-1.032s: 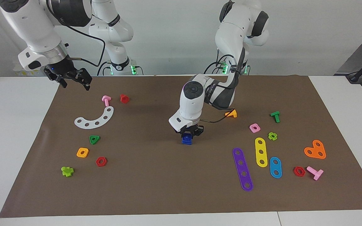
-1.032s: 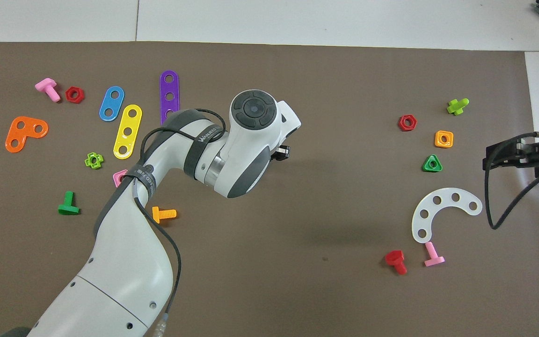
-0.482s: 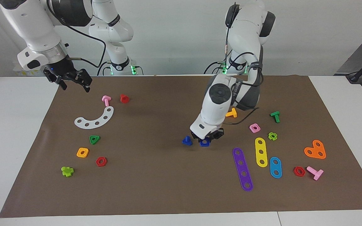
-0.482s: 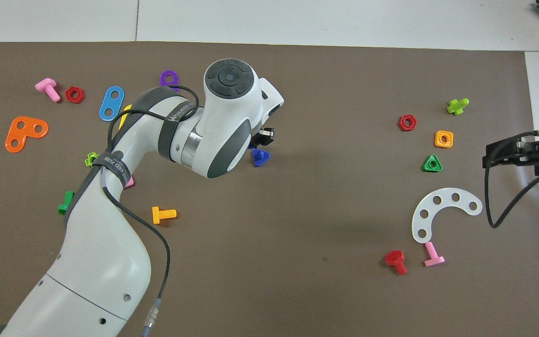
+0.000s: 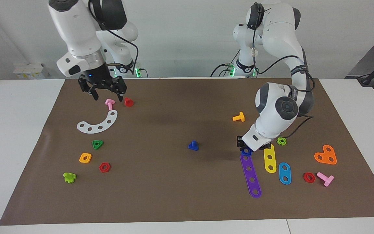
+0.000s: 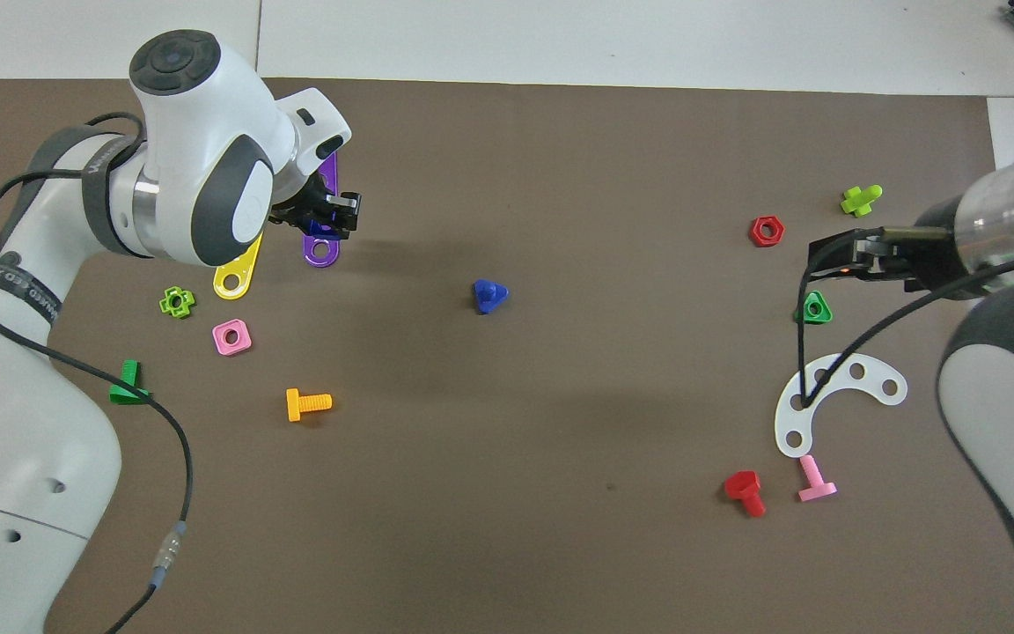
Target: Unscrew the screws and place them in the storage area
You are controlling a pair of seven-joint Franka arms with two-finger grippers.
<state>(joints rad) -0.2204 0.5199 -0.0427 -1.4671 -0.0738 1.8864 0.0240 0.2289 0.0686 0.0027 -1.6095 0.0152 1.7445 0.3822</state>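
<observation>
The small dark-blue plastic bolt with the triangular head (image 5: 193, 146) is sitting head down, stem up, on the brown paper mat (image 5: 161, 195) near the middle of the counter, free of both hands and well apart from every other part. It is lying outside the storage area, the stretch of mat toward the right arm's end holding the white arc-shaped five-hole strip (image 5: 98, 123), the green triangular nut (image 5: 97, 144) and the orange square nut (image 5: 85, 158).

The left hand (image 5: 247, 150) is hanging low over the nearer end of the purple straight four-hole strip (image 5: 251, 176), its fingertips closed on a dark-blue piece, seemingly the square nut (image 5: 246, 151) taken off the bolt. The right hand (image 5: 106, 94) is hovering over the green triangular nut at the edge of the storage area, jaws spread wide and holding nothing.

Judgement: the unscrewing appears finished; the step in hand is setting the nut aside and fetching the bolt. The next move calls for the right hand to travel to the mat's centre, descend over the upright stem, close on it and carry the bolt to a bare patch beside the white strip.
</observation>
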